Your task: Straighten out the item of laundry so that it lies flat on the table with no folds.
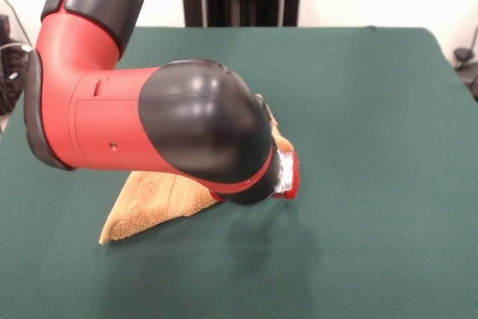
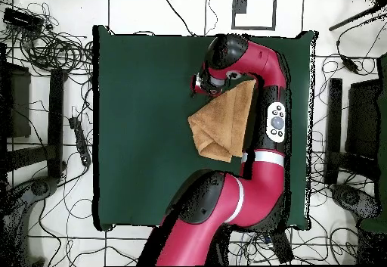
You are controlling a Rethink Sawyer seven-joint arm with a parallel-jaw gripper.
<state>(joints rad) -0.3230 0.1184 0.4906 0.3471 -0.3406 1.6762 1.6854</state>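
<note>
The table [image 1: 373, 110] was covered in plain dark green cloth. One thing lay directly on it: a golden-orange terry towel [image 1: 153, 199], folded over on itself into a rough triangle, well inside the edges and partly hidden under the robot's arm.

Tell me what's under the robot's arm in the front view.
The folded golden-orange terry towel lies beneath the red and black arm on the dark green table. One pointed corner and a strip beside the wrist show; the rest is covered, including where the gripper meets it.
</note>
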